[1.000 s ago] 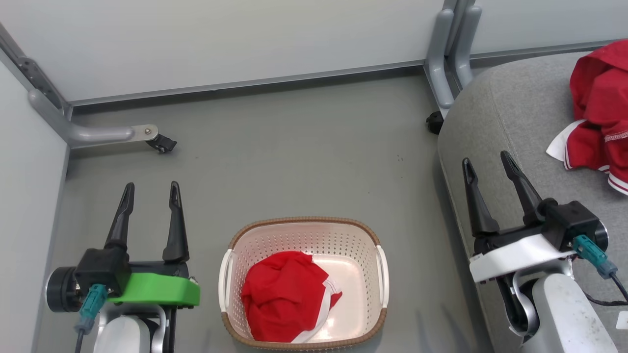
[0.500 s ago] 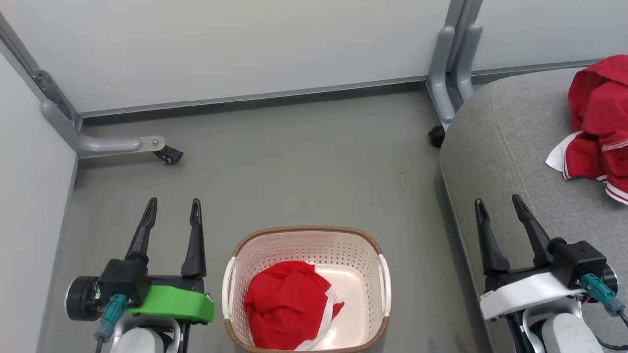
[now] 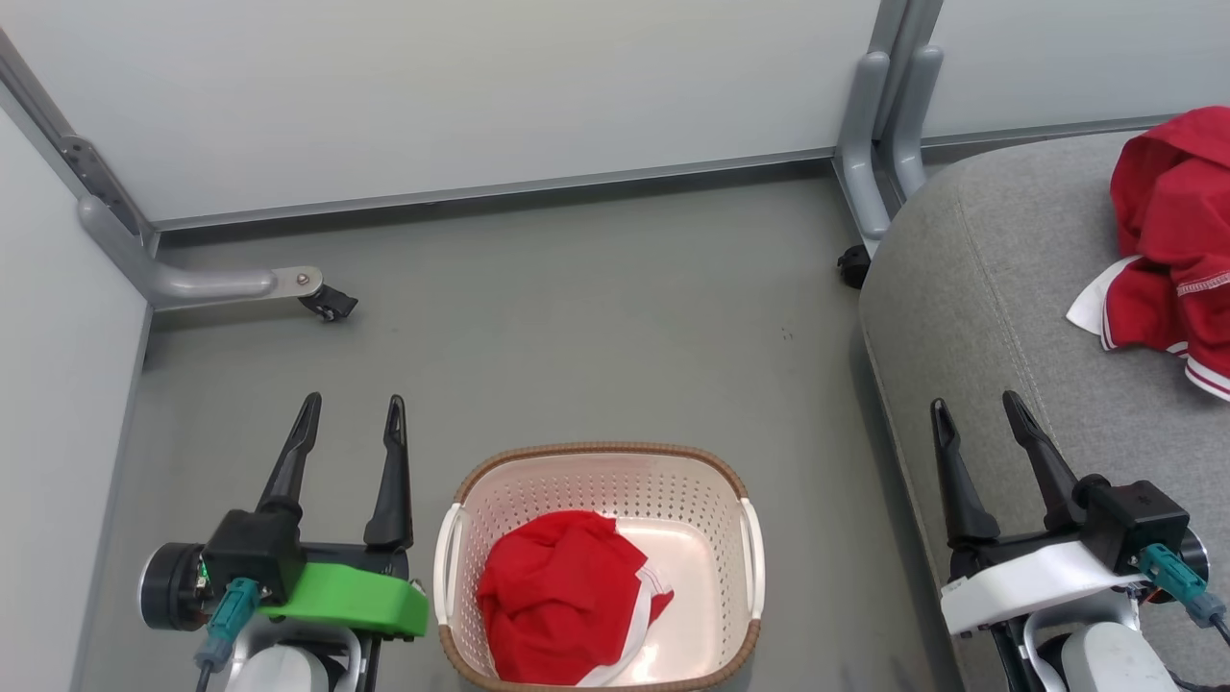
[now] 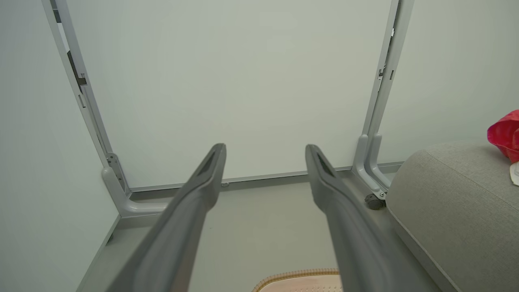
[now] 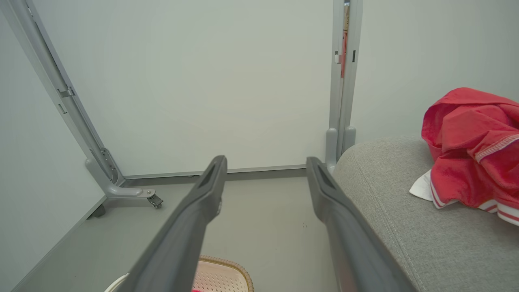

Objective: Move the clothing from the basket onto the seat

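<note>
My left hand and right hand gape empty; red garment sits bunched in basket; a shallow pinch could drop it short of the seat.

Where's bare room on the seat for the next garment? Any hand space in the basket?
Seat: bare grey fabric from its rounded left edge up to the red garment at the far right; the open right gripper hangs over the near edge. Basket: the second garment crowds the left half; the right half is bare, between garment and right handle.
</note>
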Motion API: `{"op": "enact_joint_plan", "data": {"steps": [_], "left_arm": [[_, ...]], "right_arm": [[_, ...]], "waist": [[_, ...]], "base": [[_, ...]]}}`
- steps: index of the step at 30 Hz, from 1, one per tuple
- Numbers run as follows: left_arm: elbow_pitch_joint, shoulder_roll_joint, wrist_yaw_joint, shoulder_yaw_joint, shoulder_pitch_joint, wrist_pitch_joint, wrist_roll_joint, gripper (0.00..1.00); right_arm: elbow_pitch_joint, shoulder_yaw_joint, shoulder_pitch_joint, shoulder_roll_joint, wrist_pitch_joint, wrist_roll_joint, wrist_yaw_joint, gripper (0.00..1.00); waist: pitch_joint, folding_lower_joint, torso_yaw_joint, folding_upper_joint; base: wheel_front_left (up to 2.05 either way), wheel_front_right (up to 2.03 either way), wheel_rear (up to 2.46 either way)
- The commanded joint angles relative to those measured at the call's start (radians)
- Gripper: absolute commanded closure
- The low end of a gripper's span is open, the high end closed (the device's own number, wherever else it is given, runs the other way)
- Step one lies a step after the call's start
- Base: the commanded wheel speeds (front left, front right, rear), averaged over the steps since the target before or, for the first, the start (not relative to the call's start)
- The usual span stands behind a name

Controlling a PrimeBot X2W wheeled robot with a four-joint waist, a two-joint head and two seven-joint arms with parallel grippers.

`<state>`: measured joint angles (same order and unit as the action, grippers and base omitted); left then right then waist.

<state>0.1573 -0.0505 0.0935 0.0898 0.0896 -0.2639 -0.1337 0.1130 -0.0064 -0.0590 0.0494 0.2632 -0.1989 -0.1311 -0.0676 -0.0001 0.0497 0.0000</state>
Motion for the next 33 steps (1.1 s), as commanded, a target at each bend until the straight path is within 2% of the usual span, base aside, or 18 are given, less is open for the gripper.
{"op": "enact_joint_plan", "data": {"steps": [1,16,22,28,33], "left_arm": [[0.001,0.000,0.002,-0.003,0.000,-0.001,-0.004,0.00],[0.028,-0.001,0.013,-0.007,0.036,-0.001,0.019,0.00],[0.091,-0.029,0.029,0.021,0.110,-0.001,0.041,0.00],[0.196,-0.085,0.037,0.110,0.230,-0.001,0.055,0.00],[0.278,-0.135,0.038,0.227,0.336,-0.001,0.040,0.00]], "right_arm": [[0.001,-0.002,-0.008,0.002,0.002,-0.003,0.001,0.00],[0.008,0.010,-0.031,0.002,0.002,-0.009,0.001,0.00],[-0.003,0.023,-0.067,0.002,0.002,-0.007,0.001,0.00],[-0.020,0.040,-0.117,0.002,0.002,-0.007,0.001,0.00],[-0.035,0.055,-0.166,0.002,0.002,-0.010,0.001,0.00]], "waist": [[-0.001,0.0001,0.000,0.0000],[-0.023,0.0001,-0.021,0.0000],[-0.071,0.0001,-0.041,0.0000],[-0.155,0.0001,-0.075,0.0000],[-0.240,0.0001,-0.107,0.0000]], "base": [[0.00,0.00,0.00],[0.00,0.00,0.00],[0.00,0.00,0.00],[0.00,0.00,0.00],[0.00,0.00,0.00]]}}
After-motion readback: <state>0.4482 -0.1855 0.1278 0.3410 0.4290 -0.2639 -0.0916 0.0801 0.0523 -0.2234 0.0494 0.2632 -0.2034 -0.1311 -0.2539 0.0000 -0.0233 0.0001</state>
